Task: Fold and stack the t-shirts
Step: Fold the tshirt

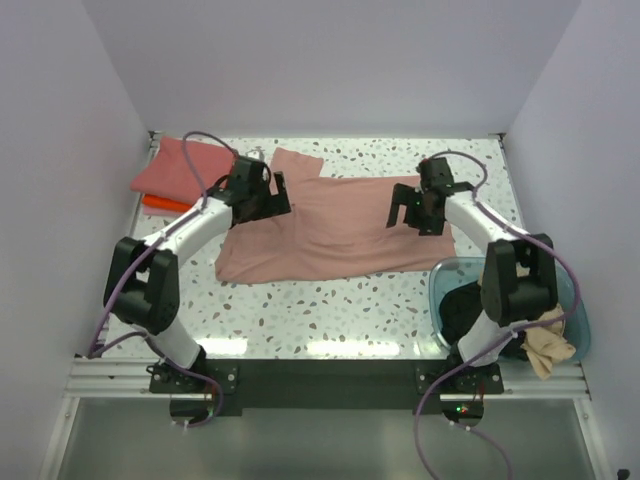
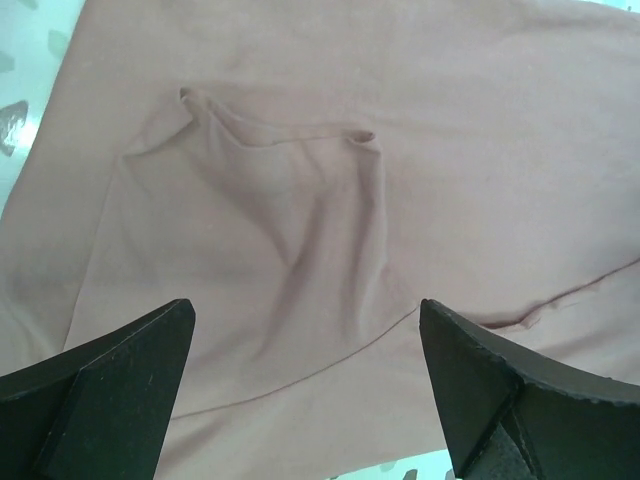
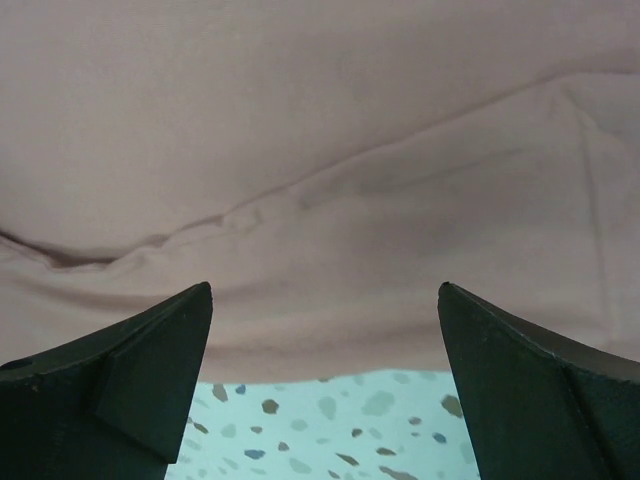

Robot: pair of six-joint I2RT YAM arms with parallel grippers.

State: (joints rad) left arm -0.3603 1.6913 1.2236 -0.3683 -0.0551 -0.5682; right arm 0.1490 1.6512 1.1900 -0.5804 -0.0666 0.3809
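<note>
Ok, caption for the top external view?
Left gripper and right gripper, both open, above a pink t-shirt spread on the table; folded shirts far left, blue tub near right.

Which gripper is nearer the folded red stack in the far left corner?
Left. The left gripper is over the left end of the pink shirt, just right of the stack. The right gripper is over the shirt's right end, well away.

We have our left arm (image 1: 190, 232) reaching forward and inward from its base, the left gripper (image 1: 272, 196) tipped downward with its jaws spread wide. Our right arm (image 1: 482, 226) mirrors it, bent inward, the right gripper (image 1: 410, 210) tipped down too, its fingers (image 3: 130, 370) wide apart.
</note>
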